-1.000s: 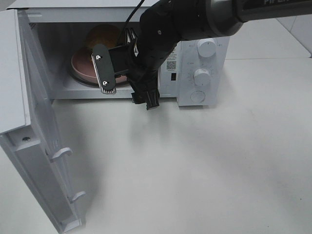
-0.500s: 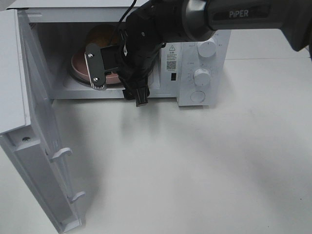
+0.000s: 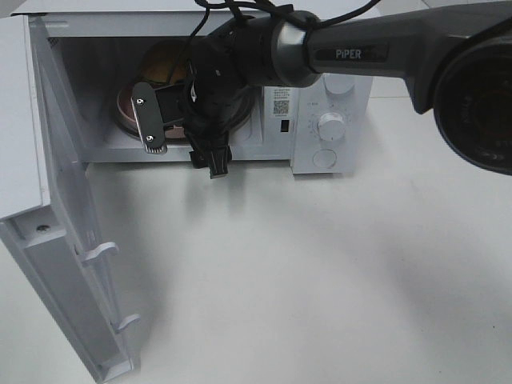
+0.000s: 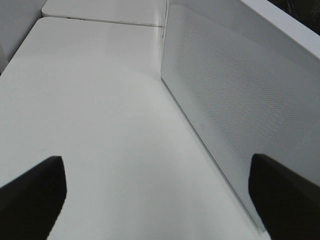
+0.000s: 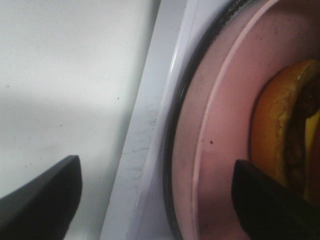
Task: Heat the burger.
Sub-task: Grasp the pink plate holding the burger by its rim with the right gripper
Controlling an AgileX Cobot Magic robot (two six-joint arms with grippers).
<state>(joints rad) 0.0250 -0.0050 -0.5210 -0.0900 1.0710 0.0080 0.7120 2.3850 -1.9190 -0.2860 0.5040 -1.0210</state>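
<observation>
**Plate and burger sit in the oven, right arm at the opening: the hazards of backing out and closing up**

The small round burger with the golden-brown domed bun (image 3: 166,58) rests on the shallow pink round plate (image 3: 124,108), and the plate lies on the floor of the white boxy microwave oven (image 3: 320,120), which stands along the far edge of the white tabletop (image 3: 320,280). The right gripper (image 3: 164,128) hangs in the oven's mouth with its jaws spread wide and nothing between them; in the right wrist view the plate rim (image 5: 210,130) and the bun edge (image 5: 272,125) lie close ahead, and whether a fingertip touches the plate cannot be told. The left gripper (image 4: 155,195) is also spread and empty, beside the perforated panel of the open white door (image 4: 235,100).

The placing looks done, so the risks lie in the retreat and the closing.

- A spread finger could catch the plate rim on the way out and drag the plate toward the sill, where it would block the door.
- The bulky wrist and its dangling black cable (image 3: 212,156) sit low in the opening and could snag the frame.
- The door (image 3: 56,240) swings out over the left edge of the tabletop; pushed before the right arm clears, it would strike that arm.
- A hard shove could shift the light oven and slide the burger off centre.
</observation>
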